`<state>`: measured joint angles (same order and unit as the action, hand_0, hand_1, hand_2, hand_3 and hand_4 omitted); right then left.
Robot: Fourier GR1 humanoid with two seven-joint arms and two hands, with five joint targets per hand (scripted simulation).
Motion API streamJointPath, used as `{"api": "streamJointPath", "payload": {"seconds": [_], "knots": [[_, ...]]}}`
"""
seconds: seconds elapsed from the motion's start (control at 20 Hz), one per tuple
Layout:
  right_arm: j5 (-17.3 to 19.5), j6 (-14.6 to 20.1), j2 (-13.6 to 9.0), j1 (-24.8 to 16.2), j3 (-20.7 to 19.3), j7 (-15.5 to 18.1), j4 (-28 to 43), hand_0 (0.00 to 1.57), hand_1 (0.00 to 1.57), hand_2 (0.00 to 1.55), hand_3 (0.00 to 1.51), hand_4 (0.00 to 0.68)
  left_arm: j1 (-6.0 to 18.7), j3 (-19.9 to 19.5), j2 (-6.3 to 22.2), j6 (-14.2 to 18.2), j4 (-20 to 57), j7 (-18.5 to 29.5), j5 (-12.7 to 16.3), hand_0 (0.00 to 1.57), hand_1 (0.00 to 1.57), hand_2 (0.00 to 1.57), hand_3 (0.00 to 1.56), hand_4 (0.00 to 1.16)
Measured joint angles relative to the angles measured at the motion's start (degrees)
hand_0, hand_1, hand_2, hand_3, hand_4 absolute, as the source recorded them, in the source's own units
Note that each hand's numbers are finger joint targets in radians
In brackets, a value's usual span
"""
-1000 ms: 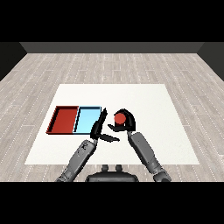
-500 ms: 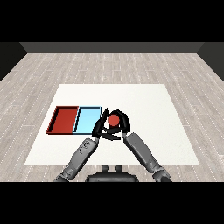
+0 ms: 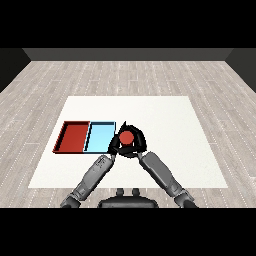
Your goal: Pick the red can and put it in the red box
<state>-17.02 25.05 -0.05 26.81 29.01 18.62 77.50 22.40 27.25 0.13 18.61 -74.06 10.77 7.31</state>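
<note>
The right hand [image 3: 134, 144], curled round the red can [image 3: 126, 137], is carrying it further leftward, now just beside the light blue tray [image 3: 99, 137]; the left hand [image 3: 114, 146] is cupped round its left side.

Can [image 3: 126, 137] right of two side-by-side trays [image 3: 88, 137] on table [image 3: 165, 120].

no readable text, labels, numbers or signs anywhere

a white table [image 3: 165, 120] stands on a grey wood-plank floor [image 3: 150, 75]; dark walls [image 3: 125, 54] lie beyond.
</note>
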Motion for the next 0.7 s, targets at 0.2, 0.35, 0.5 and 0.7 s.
{"api": "streamJointPath", "payload": {"seconds": [0.2, 0.35, 0.5, 0.7], "knots": [[-1.7, 2.5, -0.5, 1.0, 2.1, 1.2, -0.5, 1.47, 1.47, 1.46, 1.40, 0.511, -0.4, 1.5, 0.8, 2.7, -0.6, 0.7, 1.6, 0.00, 0.00, 0.00, 0.00, 0.24], [-2.4, 2.6, -0.6, 2.1, 2.4, 1.5, -1.2, 1.52, 1.52, 1.46, 1.40, 0.516, 0.2, 1.6, 1.1, 5.6, -0.6, 0.1, 0.5, 0.73, 0.73, 0.76, 0.25, 0.69], [-4.2, 3.2, -0.9, 2.5, 3.6, 3.7, -2.5, 1.50, 1.50, 1.45, 1.40, 0.523, -0.2, 2.6, 1.7, 8.2, -0.7, -0.9, -0.3, 1.55, 1.55, 1.48, 1.38, 0.87], [-4.3, 3.4, -1.4, 2.9, 3.5, 3.5, -2.3, 1.46, 1.46, 1.44, 1.39, 0.555, 1.2, 3.7, 2.3, 10.3, 0.3, -1.1, 2.5, 1.57, 1.57, 1.54, 1.46, 1.02]]}}
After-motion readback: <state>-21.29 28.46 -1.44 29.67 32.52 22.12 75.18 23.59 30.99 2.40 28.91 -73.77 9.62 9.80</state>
